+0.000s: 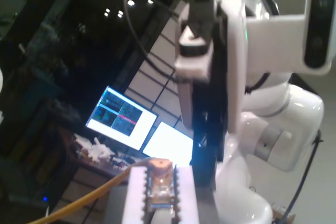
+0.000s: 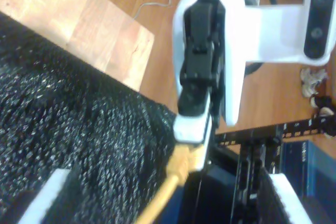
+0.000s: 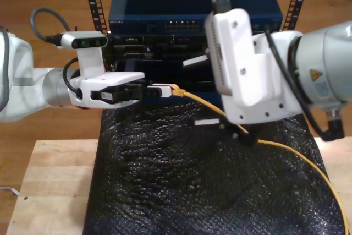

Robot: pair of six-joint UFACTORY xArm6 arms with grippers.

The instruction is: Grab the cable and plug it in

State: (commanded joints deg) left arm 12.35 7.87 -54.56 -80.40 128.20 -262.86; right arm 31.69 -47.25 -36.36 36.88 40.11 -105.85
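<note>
Yellow-orange cable [image 3: 286, 146] strung across the black bubbly mat [image 3: 181, 191], running from the exterior view's lower right corner up to its middle, off the mat towards the plug end. Clear plug [image 1: 160, 195] with its orange boot pinched between the white toothed pads [image 1: 134, 198] of my first gripper [image 3: 165, 89], jaws narrowed on it from both sides, plug tip poking out past the fingertips. Held in the air in front of the dark rack shelves, below the blue network switch [image 3: 192, 9] with its row of ports; not touching the rack as far as can be told. First arm reaching in level from the exterior view's left, wrist horizontal, fingers pointing toward that view's right, camera bracket standing upright on top. Second arm coming in from the exterior view's right, large and close to the camera, wrist turned down so that my second gripper [image 3: 228, 126] points at the mat, just beside the cable's middle stretch. Fingers [image 2: 50, 195] spread wide in the second wrist view, with the cable passing between them and no contact visible. Pale wooden table [image 3: 49, 185] showing under the mat at the exterior view's left and lower right.
</note>
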